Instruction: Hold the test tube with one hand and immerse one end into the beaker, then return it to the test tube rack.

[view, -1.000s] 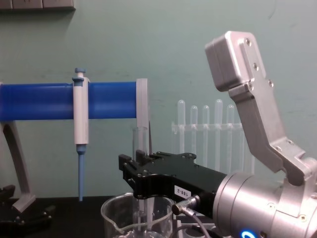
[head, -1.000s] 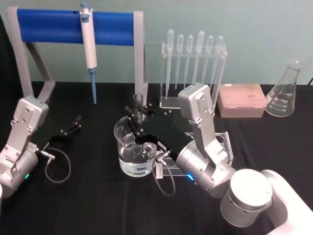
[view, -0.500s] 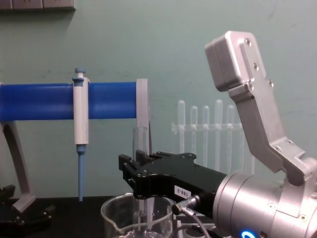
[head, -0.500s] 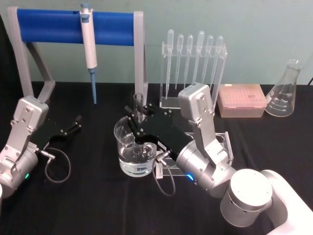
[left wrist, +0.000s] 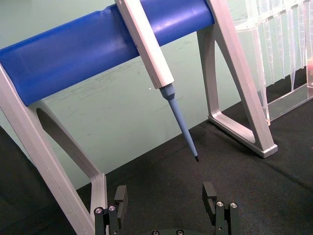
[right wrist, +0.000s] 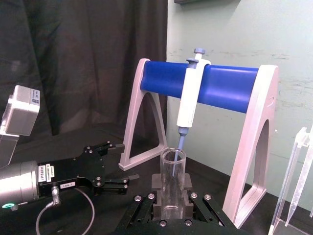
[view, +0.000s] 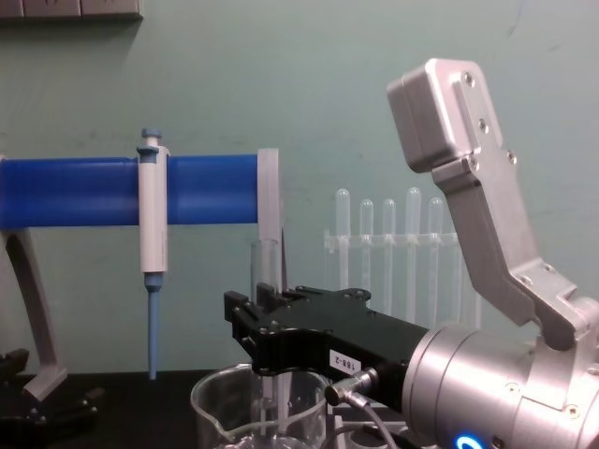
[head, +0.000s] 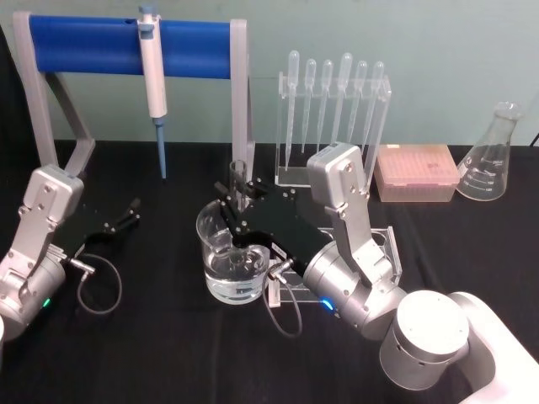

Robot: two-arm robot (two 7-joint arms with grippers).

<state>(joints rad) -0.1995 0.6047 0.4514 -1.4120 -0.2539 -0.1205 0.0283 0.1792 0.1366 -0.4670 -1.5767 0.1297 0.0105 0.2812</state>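
Black table [head: 168, 337], test tube [head: 238, 181] unmoved in beaker [head: 221, 263]

It's a lab, wet-bench type, going by the kit laid out. Black tabletop [head: 168, 353] w/ a plain teal wall [head: 438, 50] behind and a black curtain [right wrist: 73, 58] at the L side. Along the back edge, L to R: a white-and-blue pipettor [head: 152, 67] hung on a blue-barred stand [head: 84, 44], a clear acrylic rack [head: 383, 118] of plastic pipettes [head: 327, 101], a pink tip box [head: 417, 172], and a graduated conical flask [head: 491, 160] near the back R corner. Mid-tabletop there's a glass beaker [head: 209, 240] w/ clear liquid, a test tube [head: 238, 175] upright in it, and a clear tube rack [head: 392, 252] just beside, toward the R.
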